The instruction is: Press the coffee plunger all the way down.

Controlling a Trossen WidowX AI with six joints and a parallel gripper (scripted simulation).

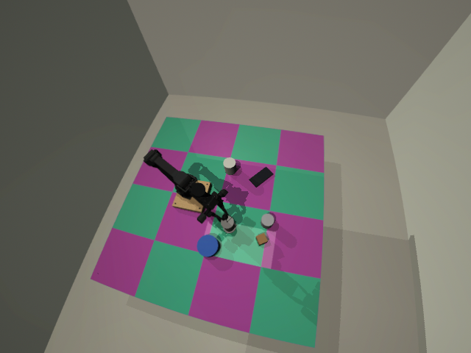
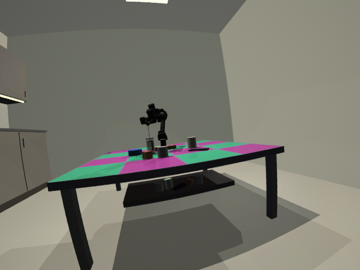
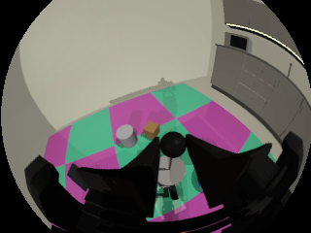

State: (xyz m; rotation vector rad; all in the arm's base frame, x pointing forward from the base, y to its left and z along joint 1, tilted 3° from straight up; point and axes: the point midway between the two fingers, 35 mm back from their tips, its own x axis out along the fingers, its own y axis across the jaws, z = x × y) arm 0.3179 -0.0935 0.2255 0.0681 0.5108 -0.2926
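Observation:
The coffee press stands upright on the chequered table, and its pale lid shows below the fingers in the wrist view. Its thin plunger rod is raised well above the lid. The round black plunger knob sits at the fingertips. My gripper is above the press, shut on the knob, with one finger on each side. In the top and exterior views the knob is hard to tell from the dark fingers.
A blue disc lies close beside the press. A brown cube and a grey cylinder stand beyond it. A paler cylinder and a black slab are farther off.

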